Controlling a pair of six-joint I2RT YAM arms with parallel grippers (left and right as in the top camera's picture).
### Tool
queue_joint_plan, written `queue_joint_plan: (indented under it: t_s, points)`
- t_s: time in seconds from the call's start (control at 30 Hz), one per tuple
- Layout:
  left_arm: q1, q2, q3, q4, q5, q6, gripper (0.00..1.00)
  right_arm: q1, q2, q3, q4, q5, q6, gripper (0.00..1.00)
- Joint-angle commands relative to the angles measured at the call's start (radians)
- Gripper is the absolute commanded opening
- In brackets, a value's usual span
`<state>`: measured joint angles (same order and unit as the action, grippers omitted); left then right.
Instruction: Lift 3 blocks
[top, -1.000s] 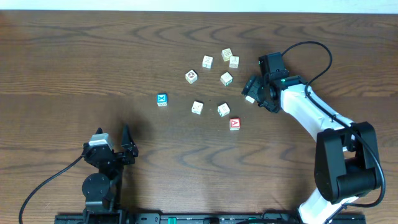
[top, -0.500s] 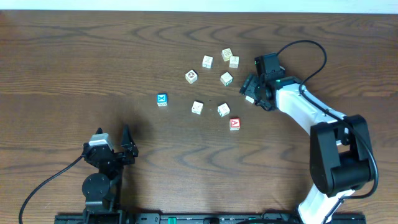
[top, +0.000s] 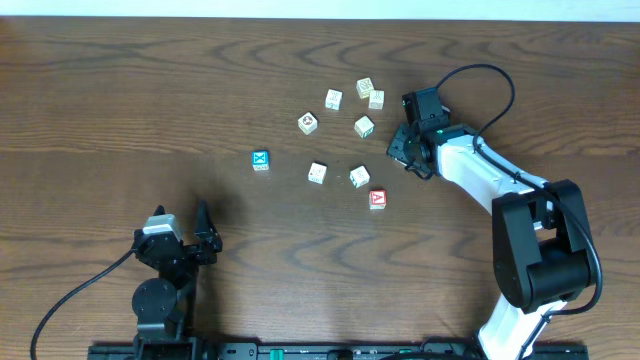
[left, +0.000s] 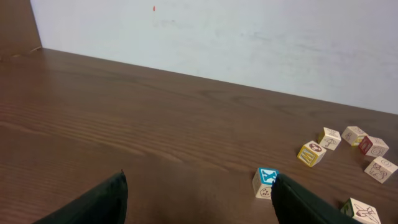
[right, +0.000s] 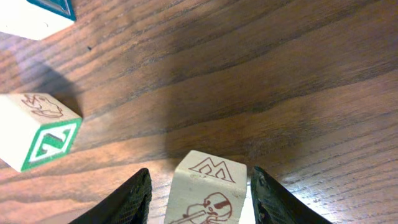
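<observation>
A cream block (right: 205, 190) printed with a red-brown M and a figure stands on the table between the fingers of my right gripper (right: 200, 182). A narrow gap shows on each side of it, so the jaws are open around it. From overhead, the right gripper (top: 399, 151) is just right of the block cluster and hides that block. The red-topped block (top: 377, 198) with a white letter lies nearest the front. A pale yellow block (top: 307, 123) sits at the cluster's left. My left gripper (left: 199, 208) is wide open and empty, far from the blocks.
A blue-topped X block (top: 260, 160) lies left of the cluster and shows in the left wrist view (left: 266, 182). A cream block with a green Z (right: 37, 140) stands left of the right fingers. Several more cream blocks (top: 364, 126) are scattered behind.
The right gripper has shifted slightly left toward the cluster, and its jaws have narrowed around the cream block. The left arm has not moved.
</observation>
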<state>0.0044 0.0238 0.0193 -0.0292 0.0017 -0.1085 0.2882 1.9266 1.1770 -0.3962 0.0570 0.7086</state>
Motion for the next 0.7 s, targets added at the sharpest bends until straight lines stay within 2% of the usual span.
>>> queue_joint_plan:
  t_s: [0.0,0.5,0.67]
  points:
    - [-0.003,0.001,-0.015,-0.044,-0.01,-0.008,0.75,0.008,0.011,0.006,-0.018,0.014,-0.086,0.49]
    - [-0.003,0.001,-0.015,-0.044,-0.01,-0.009,0.75,0.008,0.01,0.006,-0.079,0.008,-0.299,0.27]
    - [-0.003,0.001,-0.015,-0.044,-0.01,-0.009,0.74,0.008,0.009,0.006,-0.129,-0.062,-0.343,0.25]
